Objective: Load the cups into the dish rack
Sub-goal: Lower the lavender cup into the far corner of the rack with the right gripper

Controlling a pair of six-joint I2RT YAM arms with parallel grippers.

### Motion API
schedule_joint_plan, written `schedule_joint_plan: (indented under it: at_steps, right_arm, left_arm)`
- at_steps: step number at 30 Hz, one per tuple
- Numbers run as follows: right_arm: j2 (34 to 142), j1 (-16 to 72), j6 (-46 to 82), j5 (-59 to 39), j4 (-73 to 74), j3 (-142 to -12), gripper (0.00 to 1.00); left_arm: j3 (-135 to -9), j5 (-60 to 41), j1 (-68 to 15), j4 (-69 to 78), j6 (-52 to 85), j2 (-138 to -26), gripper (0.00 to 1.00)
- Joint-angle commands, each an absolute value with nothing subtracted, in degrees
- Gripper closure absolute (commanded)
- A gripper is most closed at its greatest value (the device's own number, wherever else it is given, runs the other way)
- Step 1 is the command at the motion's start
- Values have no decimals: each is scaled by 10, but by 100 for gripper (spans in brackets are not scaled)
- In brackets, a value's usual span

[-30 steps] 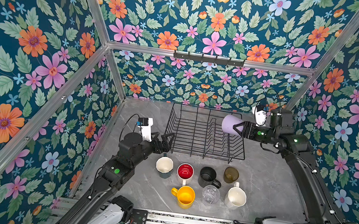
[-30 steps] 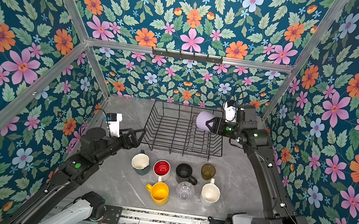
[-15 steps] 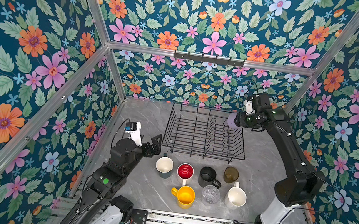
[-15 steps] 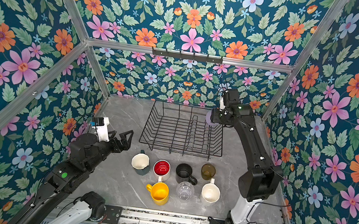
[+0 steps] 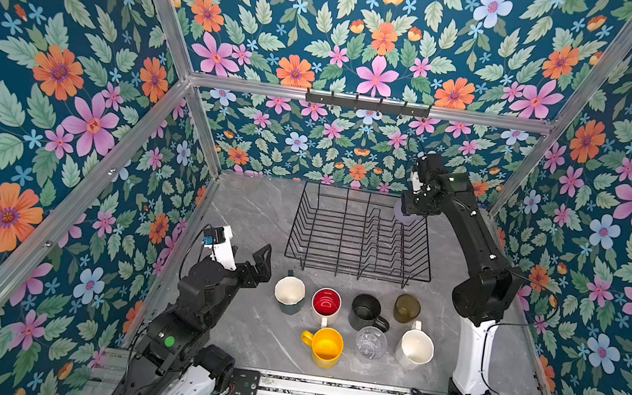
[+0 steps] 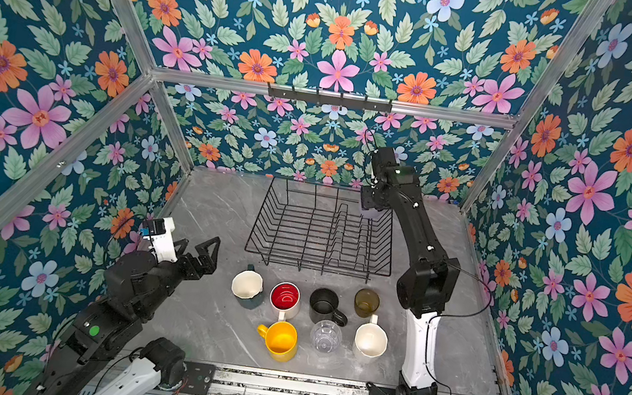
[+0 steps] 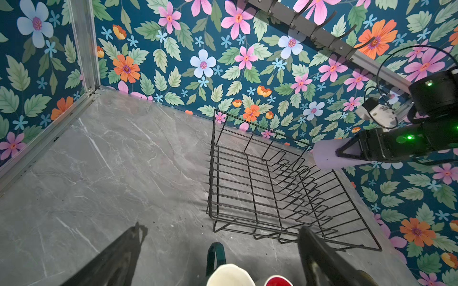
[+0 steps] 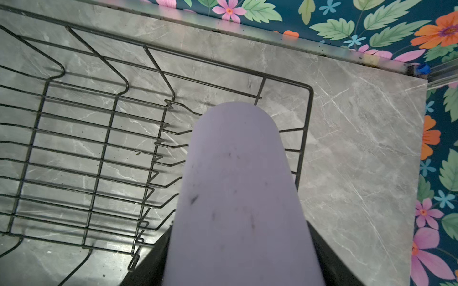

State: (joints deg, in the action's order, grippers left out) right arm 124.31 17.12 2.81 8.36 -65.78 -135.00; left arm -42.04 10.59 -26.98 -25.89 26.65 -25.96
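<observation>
My right gripper is shut on the lilac tumbler, which hangs over the far right corner of the black wire dish rack. The right wrist view shows the tumbler pointing down at the rack between both fingers. My left gripper is open and empty, left of the dark green mug. Beside that mug stand the red-inside mug, the black mug and the olive tumbler. Nearer the front are the yellow mug, clear glass and cream mug.
A black hook rail hangs on the back wall above the rack. Floral walls close in the grey marble table at the left, back and right. The right arm's white base stands close to the cream mug.
The right arm has folded upright and turned the lilac tumbler from sideways to pointing down over the rack's far right corner. My left gripper has drawn back from the rack toward the front left.
</observation>
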Motion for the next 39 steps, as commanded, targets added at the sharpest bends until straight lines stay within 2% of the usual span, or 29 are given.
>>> schedule_joint_plan:
  at_steps: [1,26,27,29,33,39]
  right_arm:
    - [1258,173,19,88,-675,-1363,100]
    - [1404,180,1,123,-685,-1467,100]
    - [1408,179,1,125,-685,-1471,98]
    - [1417,179,1,124,-685,-1478,77]
    - [1431,179,-1,118,-688,-1489,50]
    - [1436,178,-4,104,-687,-1487,32]
  left_arm:
    - [-422,113,-269,-273,266,-257,0]
    - [-412,106,-269,-279,272,-255,0]
    - [-411,107,-269,-279,272,-255,0]
    - [-411,108,-269,-282,273,-256,0]
    - [-412,109,-269,-284,277,-255,0]
    - [-414,114,-269,-290,279,-255,0]
